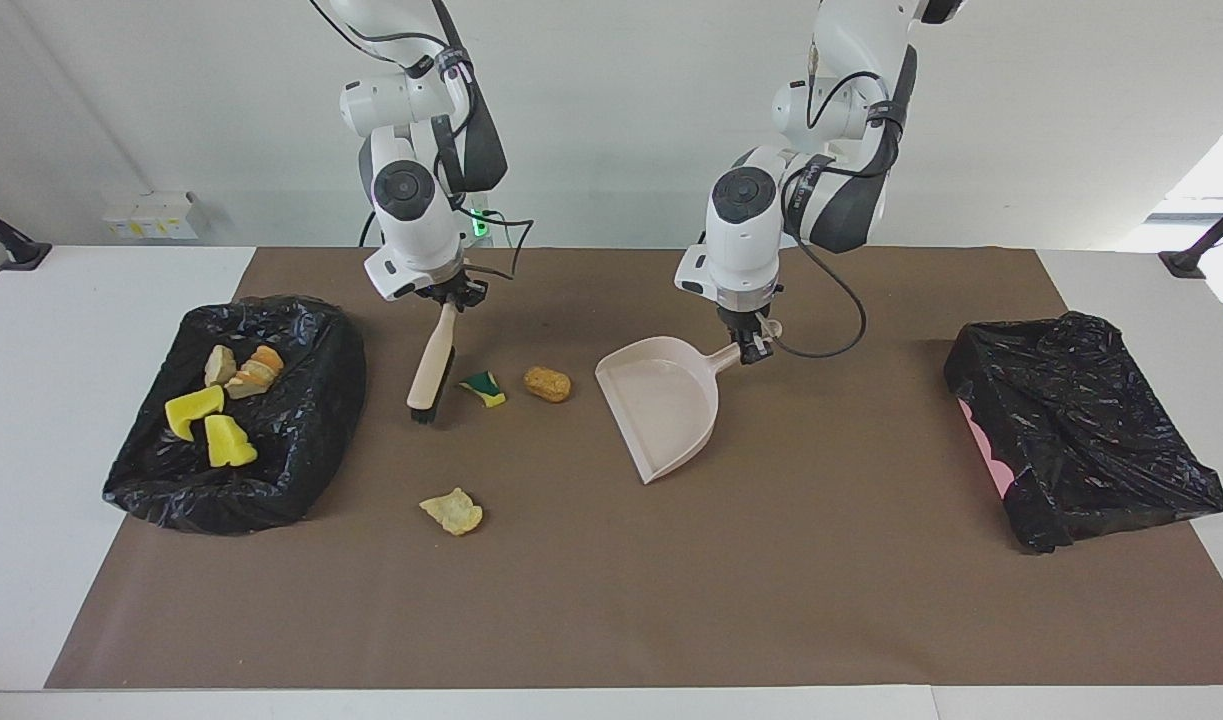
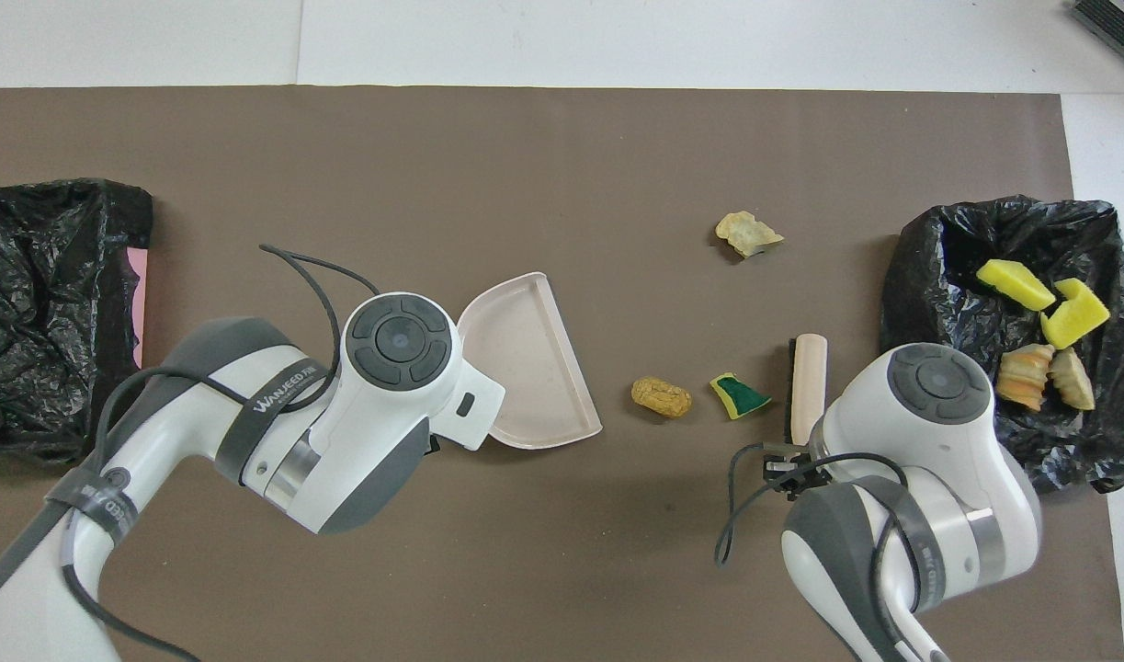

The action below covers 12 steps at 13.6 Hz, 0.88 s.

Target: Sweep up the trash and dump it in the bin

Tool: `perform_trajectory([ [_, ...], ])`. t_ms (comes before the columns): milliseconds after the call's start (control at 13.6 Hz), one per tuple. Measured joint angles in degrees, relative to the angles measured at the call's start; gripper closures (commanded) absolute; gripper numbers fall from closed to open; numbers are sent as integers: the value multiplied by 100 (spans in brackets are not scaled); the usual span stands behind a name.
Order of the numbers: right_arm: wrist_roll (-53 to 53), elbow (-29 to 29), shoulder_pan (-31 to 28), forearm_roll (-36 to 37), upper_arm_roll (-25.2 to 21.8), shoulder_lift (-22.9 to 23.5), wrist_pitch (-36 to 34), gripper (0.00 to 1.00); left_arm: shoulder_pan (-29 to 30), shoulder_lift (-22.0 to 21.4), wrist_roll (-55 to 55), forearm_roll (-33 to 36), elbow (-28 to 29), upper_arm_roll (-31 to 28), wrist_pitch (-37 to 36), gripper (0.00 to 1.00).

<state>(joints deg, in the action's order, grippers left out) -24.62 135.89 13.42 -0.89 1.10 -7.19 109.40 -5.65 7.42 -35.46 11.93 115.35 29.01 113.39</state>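
Nearest the robots, we see the right gripper (image 1: pixel 452 297) clenched on a beige brush (image 1: pixel 432 366) and the left gripper (image 1: pixel 749 347) grasping a beige plastic dustpan (image 1: pixel 663 405). Between them on the brown mat lie a green-and-yellow sponge bit (image 1: pixel 483 388) and a tan bread-like lump (image 1: pixel 547 383). Farther out sits a pale crinkled scrap (image 1: pixel 452 511); four scraps (image 1: pixel 221 405) fill the black-lined bin (image 1: pixel 311 400).

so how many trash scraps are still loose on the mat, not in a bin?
3. Green-and-yellow sponge bit beside the brush; brown lump between that bit and the dustpan; tan scrap farther from the robots. None looks hidden.
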Motion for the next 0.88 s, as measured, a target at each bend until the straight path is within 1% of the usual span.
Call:
perform_trajectory([
  [221, -220, 182, 180, -38, 31, 6, 222, 100, -67, -75, -28, -1, 412, 69, 525, 100],
  [368, -518, 214, 516, -321, 45, 61, 555, 100, -93, -78, -28, -1, 549, 159, 644, 100],
  [515, -996, 167, 1000, -487, 63, 231, 885, 100, -97, -85, -28, -1, 622, 179, 688, 100],
  [662, -1311, -113, 1329, -689, 75, 509, 983, 100, -97, -89, -29, -1, 645, 179, 706, 100],
  [883, -1521, -832, 1883, -1026, 85, 1074, 969, 100, -97, -89, -29, -1, 652, 179, 709, 100],
])
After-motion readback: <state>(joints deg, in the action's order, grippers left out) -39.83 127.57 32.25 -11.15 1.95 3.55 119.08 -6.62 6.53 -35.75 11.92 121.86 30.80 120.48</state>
